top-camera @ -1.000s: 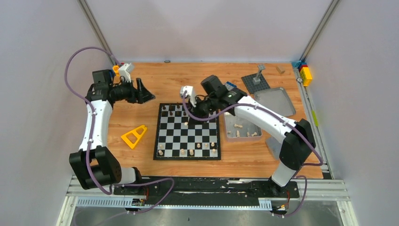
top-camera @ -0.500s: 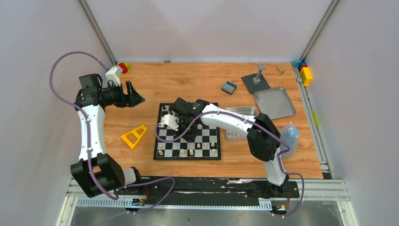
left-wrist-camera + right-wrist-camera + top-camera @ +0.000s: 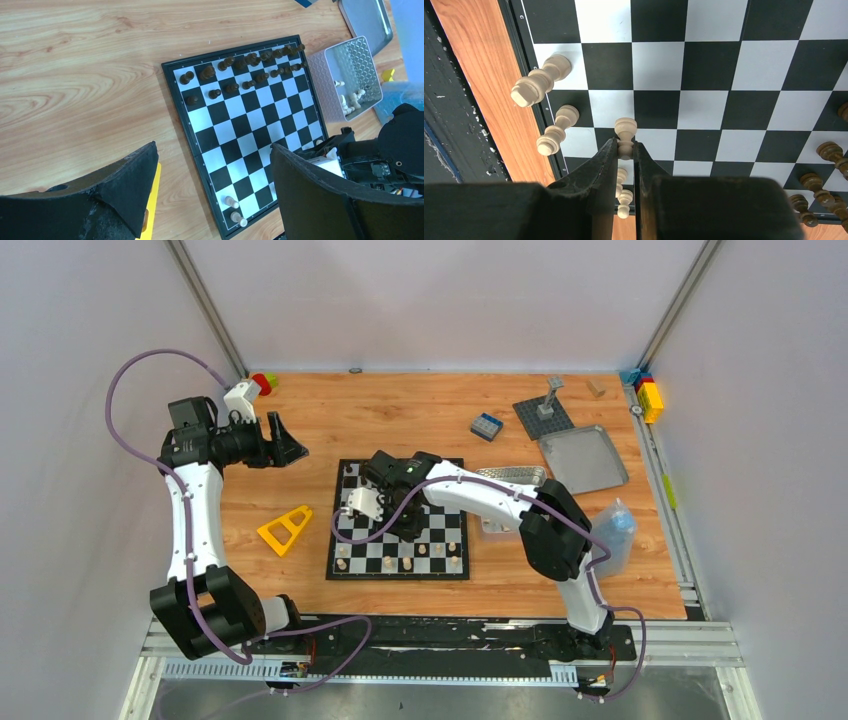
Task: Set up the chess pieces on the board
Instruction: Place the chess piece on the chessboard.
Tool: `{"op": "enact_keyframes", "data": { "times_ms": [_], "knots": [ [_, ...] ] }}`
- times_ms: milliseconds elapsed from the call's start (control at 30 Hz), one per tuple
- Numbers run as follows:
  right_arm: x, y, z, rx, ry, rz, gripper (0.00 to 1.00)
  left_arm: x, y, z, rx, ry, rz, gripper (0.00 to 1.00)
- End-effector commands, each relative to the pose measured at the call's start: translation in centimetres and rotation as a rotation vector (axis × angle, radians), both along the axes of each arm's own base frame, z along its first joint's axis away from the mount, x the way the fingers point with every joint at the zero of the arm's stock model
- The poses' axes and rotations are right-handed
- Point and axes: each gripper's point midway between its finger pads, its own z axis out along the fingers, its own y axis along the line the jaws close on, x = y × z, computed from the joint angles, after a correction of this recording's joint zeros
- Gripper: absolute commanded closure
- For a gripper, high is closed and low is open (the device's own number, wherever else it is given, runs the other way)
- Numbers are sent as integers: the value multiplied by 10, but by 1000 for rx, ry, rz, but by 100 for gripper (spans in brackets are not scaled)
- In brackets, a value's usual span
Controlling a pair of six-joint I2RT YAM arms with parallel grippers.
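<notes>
Pale walls are closing in a wood-grain tabletop, and the chessboard is lying flat on it. Over the board's near rows the right gripper is hanging low, its jaws pinched shut on the stem of a pale pawn. The left gripper is hovering well off the board's far-left corner, fingers spread wide and carrying nothing.

The step in hand looks like seating this pawn in the second row from the board's near edge. Doing it well is likely going to mean:
- coming straight down and holding the pawn upright over the middle of one square
- parting the jaws only once the base is resting flat
- lifting straight up, because two pale neighbours are standing just beside the target and could tip at a sideways brush

Counting the dark pieces, I am finding two rows along the board's far edge. There are about fifteen or sixteen, packed too tightly for an exact figure. The pale pieces on the board are numbering roughly eight, all near its near edge. One pale basket is sitting just beside the board's right edge with a few more pale figures inside.
</notes>
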Motion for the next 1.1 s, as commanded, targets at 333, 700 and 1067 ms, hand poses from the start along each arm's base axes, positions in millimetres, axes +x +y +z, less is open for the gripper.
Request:
{"op": "enact_keyframes", "data": {
  "times_ms": [333, 700, 1067],
  "knots": [
    [-8, 8, -5, -24, 6, 57, 100, 2, 0, 15, -1, -56, -14, 9],
    [-11, 7, -11, -51, 8, 72, 97, 1, -1, 14, -5, -55, -17, 8],
    [-13, 5, -14, -70, 4, 80, 92, 1, -1, 13, -9, -53, -23, 8]
  ]
}}
